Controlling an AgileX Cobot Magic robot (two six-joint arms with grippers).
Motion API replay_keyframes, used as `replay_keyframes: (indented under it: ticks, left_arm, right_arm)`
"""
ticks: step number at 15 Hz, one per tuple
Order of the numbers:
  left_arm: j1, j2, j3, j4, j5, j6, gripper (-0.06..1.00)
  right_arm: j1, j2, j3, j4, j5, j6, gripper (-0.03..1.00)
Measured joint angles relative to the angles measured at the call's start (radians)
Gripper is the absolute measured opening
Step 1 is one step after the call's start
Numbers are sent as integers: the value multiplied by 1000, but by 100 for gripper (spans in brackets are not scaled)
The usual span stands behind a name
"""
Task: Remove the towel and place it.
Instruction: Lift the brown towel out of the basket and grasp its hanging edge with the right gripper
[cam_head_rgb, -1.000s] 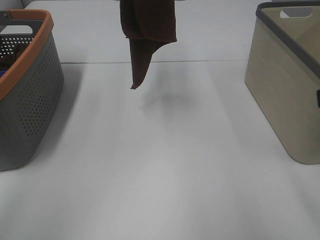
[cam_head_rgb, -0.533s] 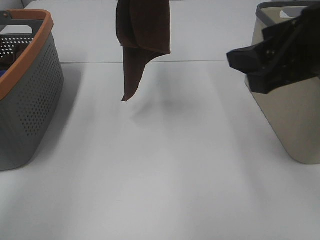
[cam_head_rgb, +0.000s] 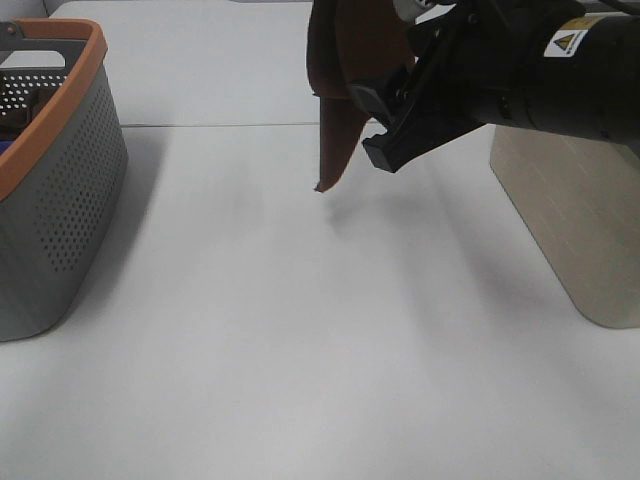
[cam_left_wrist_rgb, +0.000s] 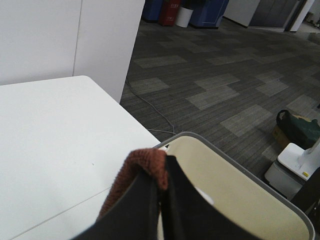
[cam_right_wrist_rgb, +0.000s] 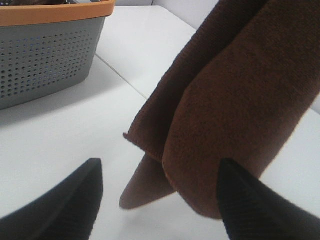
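Towel: a dark brown cloth (cam_head_rgb: 345, 70), folded over on itself and hanging in loose layers that narrow to one pointed corner at the bottom. No tag shows.
Towel's place: in the air over the middle of the counter, toward the far edge. Its point is clear of the surface, and it is inside neither basket.
Left pincer: the left pincer (cam_left_wrist_rgb: 161, 175) is clenched on the towel's top fold. A ridge of cloth stands up where the two fingers meet. It is out of sight above the high view.
Right pincer: the right pincer (cam_right_wrist_rgb: 159, 165) is released, jaws spread wide with the hanging towel in front of the gap. I cannot tell whether either finger touches the cloth.
Right arm: the right arm (cam_head_rgb: 540, 80) reaches in from the right edge, across the front of the beige basket.
Beige basket: the beige basket (cam_head_rgb: 575, 230) stands at the far right corner. The left wrist view shows it open, and I can see nothing in it.
Grey basket: the grey basket (cam_head_rgb: 60, 190), with an orange rim, stands at the left edge, well apart from the towel.
Counter: the counter (cam_head_rgb: 300, 350) is white, and its near half is bare.
Done: the removal looks finished, since the towel is lifted free and carried by one arm.
Left to do: the placing. The open right pincer seems set to take a second grip. After that, the cloth has to be lowered somewhere and let go.
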Motion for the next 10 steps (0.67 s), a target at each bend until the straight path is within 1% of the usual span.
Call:
replay_keyframes:
  ticks: [2, 5, 10]
  left_arm:
    - [-7, 0, 0, 1, -34, 0, 0]
    - [-23, 0, 0, 1, -48, 0, 0]
    - [-34, 0, 0, 0, -44, 0, 0]
  right_arm:
    - [0, 42, -21, 0, -47, -27, 63]
    - [0, 105, -67, 4, -67, -45, 63]
    - [0, 128, -79, 89, -70, -48, 64]
